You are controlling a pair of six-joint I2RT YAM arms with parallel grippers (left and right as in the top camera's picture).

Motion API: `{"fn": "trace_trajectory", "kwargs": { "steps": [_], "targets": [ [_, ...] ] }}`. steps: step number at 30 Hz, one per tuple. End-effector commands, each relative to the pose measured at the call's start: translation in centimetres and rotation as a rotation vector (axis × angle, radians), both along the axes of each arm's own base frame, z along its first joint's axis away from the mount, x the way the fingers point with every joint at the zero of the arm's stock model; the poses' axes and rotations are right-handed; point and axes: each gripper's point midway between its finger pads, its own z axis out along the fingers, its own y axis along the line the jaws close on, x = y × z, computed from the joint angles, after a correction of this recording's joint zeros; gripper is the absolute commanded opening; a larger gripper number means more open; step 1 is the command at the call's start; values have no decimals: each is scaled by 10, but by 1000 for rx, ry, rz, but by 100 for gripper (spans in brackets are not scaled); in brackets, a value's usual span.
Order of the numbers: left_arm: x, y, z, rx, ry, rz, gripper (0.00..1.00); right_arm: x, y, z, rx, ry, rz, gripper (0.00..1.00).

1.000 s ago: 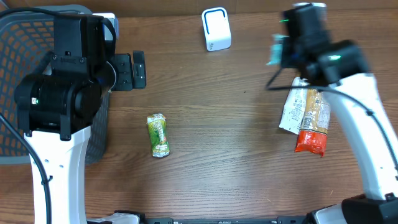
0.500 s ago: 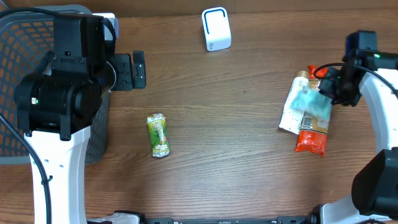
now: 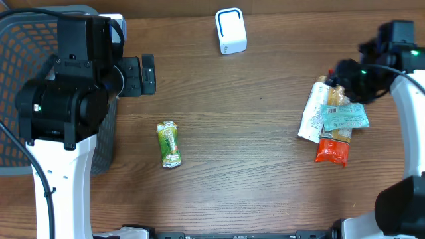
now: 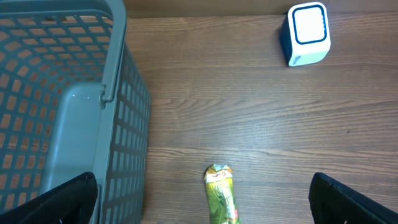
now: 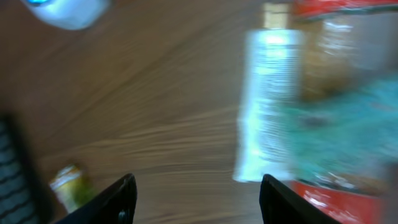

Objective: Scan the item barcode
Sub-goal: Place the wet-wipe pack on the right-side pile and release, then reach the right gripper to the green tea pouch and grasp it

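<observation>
We find the right gripper (image 5: 198, 186) with its jaws apart and nothing between them, hanging over the pile of packets at the right side of the bench (image 3: 252, 133); its wrist view is badly blurred, so we cannot read finer detail there. The teal packet (image 3: 344, 117) lies flat on top of that pile, across a white packet (image 3: 309, 118) and above a red packet (image 3: 332, 152), and no finger touches it. The scanner (image 3: 231, 31), a small white box with a blue rim, stands at the far edge of the bench, well apart from the pile. The left gripper (image 3: 139, 74) is wide open and empty beside the grey basket (image 3: 20, 60) on the left. A green packet (image 3: 169, 144) lies alone left of the middle of the bench, near the left gripper. We judge that the teal packet is done with and laid on what looks like the finished pile, though nothing here proves that its barcode was read. What looks left is the green packet: it needs picking up, presenting to the scanner and setting aside, and the left arm seems the nearer one for that.
</observation>
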Motion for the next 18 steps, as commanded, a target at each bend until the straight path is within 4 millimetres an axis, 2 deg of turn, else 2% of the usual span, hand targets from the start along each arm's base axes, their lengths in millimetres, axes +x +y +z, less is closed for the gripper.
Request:
{"fn": "trace_trajectory", "kwargs": {
  "steps": [1,4,5,8,13,16,18],
  "targets": [
    [1,-2,0,7,-1,-11,100,-3,85,27,196,-104,244,67],
    [1,-2,0,7,-1,-11,100,-8,135,15,207,-113,353,69],
    [1,-2,0,7,-1,-11,100,-14,170,3,224,-97,412,69],
    [1,-2,0,7,-1,-12,100,-29,225,-16,237,-94,537,69],
    [1,-2,0,7,-1,-11,100,-55,300,-46,250,-92,698,69],
    [1,-2,0,7,-1,-11,100,-66,333,-70,212,-87,720,69],
    [1,-2,0,7,-1,-11,100,-82,361,-90,187,-95,774,69]
  ]
}}
